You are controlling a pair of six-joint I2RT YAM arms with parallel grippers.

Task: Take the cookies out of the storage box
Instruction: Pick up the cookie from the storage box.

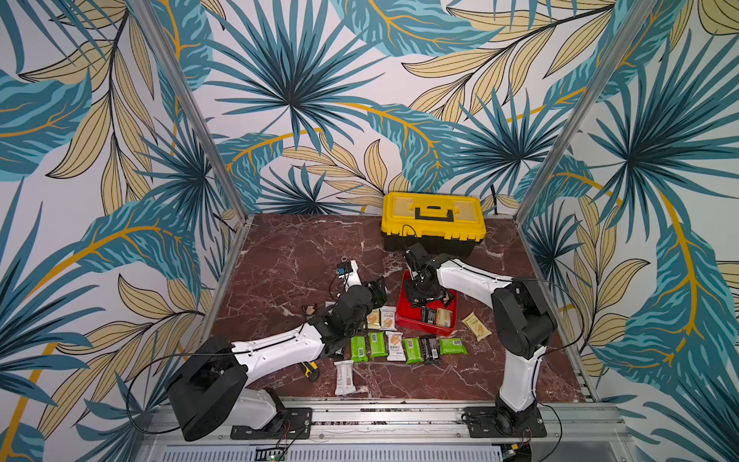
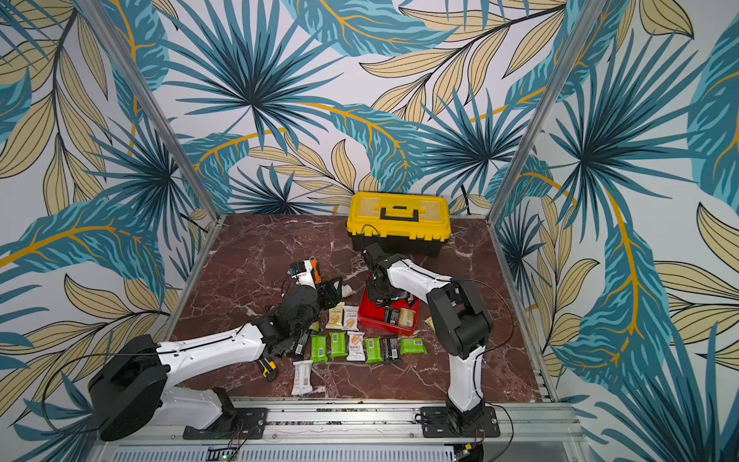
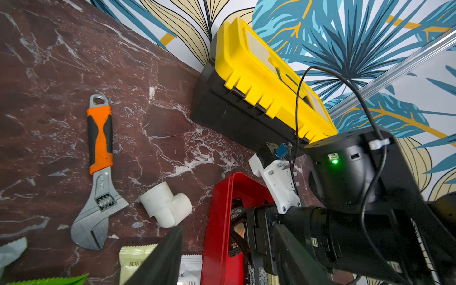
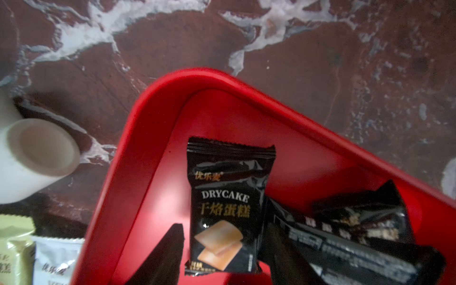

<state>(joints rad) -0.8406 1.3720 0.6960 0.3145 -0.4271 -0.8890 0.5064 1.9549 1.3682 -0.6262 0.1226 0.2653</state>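
The storage box, a shallow red tray (image 1: 424,329) (image 2: 383,326), sits mid-table. My right gripper (image 1: 430,298) (image 4: 223,254) hangs inside it, open. Its jaws stand either side of a black cookie packet (image 4: 225,197) lying near a corner of the tray (image 4: 148,148); a thin gap shows at one finger. More black packets (image 4: 357,237) and a cream one (image 1: 444,317) lie in the tray. Several green, white, cream and black cookies (image 1: 412,350) (image 2: 374,350) lie on the table in front. My left gripper (image 1: 376,291) (image 3: 227,259) is open and empty beside the tray's left wall (image 3: 217,222).
A yellow-and-black toolbox (image 1: 434,218) (image 3: 259,81) stands at the back. An orange-handled wrench (image 3: 100,160) and a white pipe elbow (image 3: 167,207) (image 4: 37,160) lie left of the tray. A yellow-black tool (image 1: 310,370) lies under my left arm. Metal rails edge the table.
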